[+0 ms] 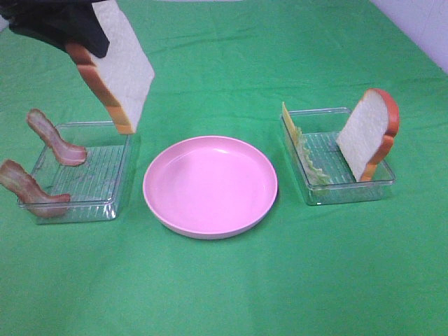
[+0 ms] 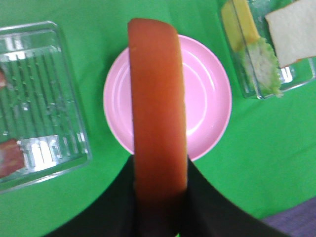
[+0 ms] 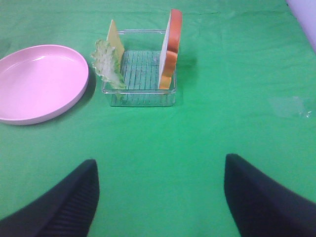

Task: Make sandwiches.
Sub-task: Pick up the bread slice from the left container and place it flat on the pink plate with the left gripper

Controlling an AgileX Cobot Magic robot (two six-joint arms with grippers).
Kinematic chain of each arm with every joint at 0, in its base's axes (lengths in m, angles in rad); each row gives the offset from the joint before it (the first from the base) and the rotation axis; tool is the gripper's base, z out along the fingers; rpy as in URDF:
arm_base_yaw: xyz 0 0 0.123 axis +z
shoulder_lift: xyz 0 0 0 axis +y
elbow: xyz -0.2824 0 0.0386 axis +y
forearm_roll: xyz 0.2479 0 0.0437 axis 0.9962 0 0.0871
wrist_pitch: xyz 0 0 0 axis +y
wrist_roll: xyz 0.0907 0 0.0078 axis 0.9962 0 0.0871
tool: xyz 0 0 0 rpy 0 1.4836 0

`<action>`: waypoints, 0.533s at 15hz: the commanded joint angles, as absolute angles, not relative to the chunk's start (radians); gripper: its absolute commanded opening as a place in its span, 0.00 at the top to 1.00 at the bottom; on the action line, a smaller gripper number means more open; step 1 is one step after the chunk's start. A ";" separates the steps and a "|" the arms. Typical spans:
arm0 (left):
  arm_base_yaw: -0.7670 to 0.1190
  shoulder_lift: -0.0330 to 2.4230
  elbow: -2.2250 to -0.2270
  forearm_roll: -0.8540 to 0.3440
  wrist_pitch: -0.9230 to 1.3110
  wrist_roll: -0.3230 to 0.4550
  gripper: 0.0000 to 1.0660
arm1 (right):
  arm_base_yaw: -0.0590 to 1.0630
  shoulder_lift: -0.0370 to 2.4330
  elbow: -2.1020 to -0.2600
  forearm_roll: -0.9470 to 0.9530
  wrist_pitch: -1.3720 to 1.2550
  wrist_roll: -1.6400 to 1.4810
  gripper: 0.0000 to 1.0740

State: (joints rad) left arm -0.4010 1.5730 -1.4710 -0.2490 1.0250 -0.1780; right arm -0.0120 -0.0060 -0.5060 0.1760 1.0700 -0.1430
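The left gripper (image 1: 91, 43) pinches a bread slice (image 1: 120, 66) by its crust, up in the air. The pink plate (image 1: 210, 185) sits below it, a little aside. If it lets go now, the bread may miss. The right gripper (image 3: 160, 197) is wide open and empty.

The scene is lit brightly and evenly from above. Only soft, short shadows are cast on the green counter (image 1: 224, 294) beside the pink plate (image 1: 210, 189) and the clear trays (image 1: 98, 183). Pale glare is seen on the plate's inner floor, and white glints are thrown off the tray ribs in the left wrist view. The bread slice (image 2: 157, 113), close to that lens, is rendered soft. The dark jaws in both wrist views are blurred.
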 commanded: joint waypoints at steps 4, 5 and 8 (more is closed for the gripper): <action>-0.274 1.569 -1.110 -0.990 0.757 0.435 1.00 | -0.019 -0.020 -0.505 0.174 1.063 -0.145 0.37; -0.274 1.581 -1.046 -1.121 0.724 0.565 1.00 | -0.019 -0.020 -0.505 0.174 1.063 -0.145 0.37; -0.274 1.704 -0.981 -1.401 0.781 0.815 1.00 | -0.019 -0.020 -0.505 0.174 1.063 -0.145 0.37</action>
State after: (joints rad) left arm -0.2780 1.6980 -0.9860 -1.3470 0.7740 0.7770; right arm -0.0120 -0.0060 -0.5060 0.1760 1.0700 -0.1430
